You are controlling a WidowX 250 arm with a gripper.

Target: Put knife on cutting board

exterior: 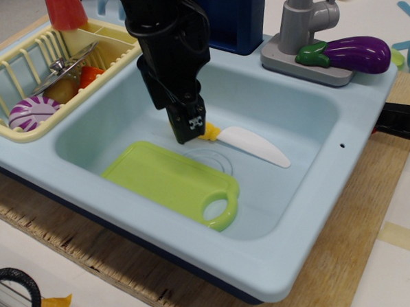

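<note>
Plainly, the main risk sits at the gripper [190, 131], which is down over the handle end of the knife [249, 142]. From this view its fingers hide most of the handle, so I cannot tell whether they are clenched on it or merely resting above it. If the grasp is shallow or off-centre, the smooth plastic handle could squirt out, or the long blade could swing and drag along the floor of the sink [311, 210] when lifted.

Just below and to the left of the gripper lies the cutting board [166, 176], flat on the sink floor, its ring handle at the nearer right corner. A low carry could catch the board's edge and shove it aside.

To the right of the gripper, the knife's white curved blade stretches away, lying flat, with only a sliver of yellow-orange handle showing at the fingertips. It is beside the board, not on it, so the placing is not yet done.
</note>
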